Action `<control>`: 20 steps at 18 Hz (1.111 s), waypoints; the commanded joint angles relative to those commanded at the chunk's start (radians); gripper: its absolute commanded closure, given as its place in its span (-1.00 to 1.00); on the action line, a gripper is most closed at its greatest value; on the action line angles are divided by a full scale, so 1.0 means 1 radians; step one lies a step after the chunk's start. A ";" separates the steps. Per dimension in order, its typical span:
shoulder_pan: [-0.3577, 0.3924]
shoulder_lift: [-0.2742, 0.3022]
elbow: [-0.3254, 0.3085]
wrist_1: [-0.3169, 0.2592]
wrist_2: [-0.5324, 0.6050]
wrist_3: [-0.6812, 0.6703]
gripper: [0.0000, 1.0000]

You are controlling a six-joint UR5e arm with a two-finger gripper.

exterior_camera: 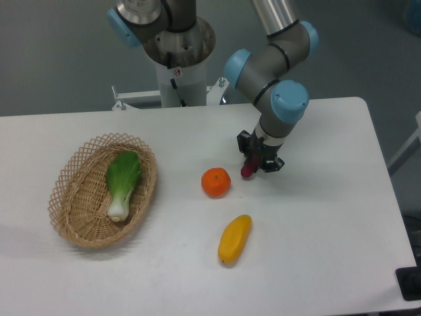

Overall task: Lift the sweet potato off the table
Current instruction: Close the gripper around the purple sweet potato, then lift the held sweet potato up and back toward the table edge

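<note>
The arm reaches down from the far side of the white table (329,217) and ends in the hand (252,162), which sits low over the middle of the tabletop, a little to the right of centre. Its two black fingers (244,141) are drawn in narrow on either side of the sweet potato (248,170), gripping its upper part. Only the lower, dark reddish-purple end of the tuber shows below the fingers; it points down and slightly left, with its tip at or just above the table surface. Whether the tip touches the table cannot be told from this view.

Just to the left of the sweet potato, near it but apart, a round orange (216,182) rests on the table. Nearer the camera lies a yellow-orange oblong fruit (235,239), tilted so that its upper end points towards the far right. It is well clear of both the orange and the hand.

On the left side of the table sits an oval woven wicker basket (74,224). Inside it lies a bok choy (122,182), its green leaves towards the far end of the basket and its pale white stem towards the near end.

Behind the table, the grey robot base column (179,66) stands against a dark grey background, and the arm's blue-capped joints (289,100) hang above the hand.
</note>
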 joint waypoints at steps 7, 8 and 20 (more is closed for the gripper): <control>0.031 0.032 0.080 -0.014 0.017 -0.031 0.97; 0.032 0.032 0.101 -0.018 0.021 -0.031 0.96; 0.075 0.002 0.271 -0.057 0.055 0.035 0.91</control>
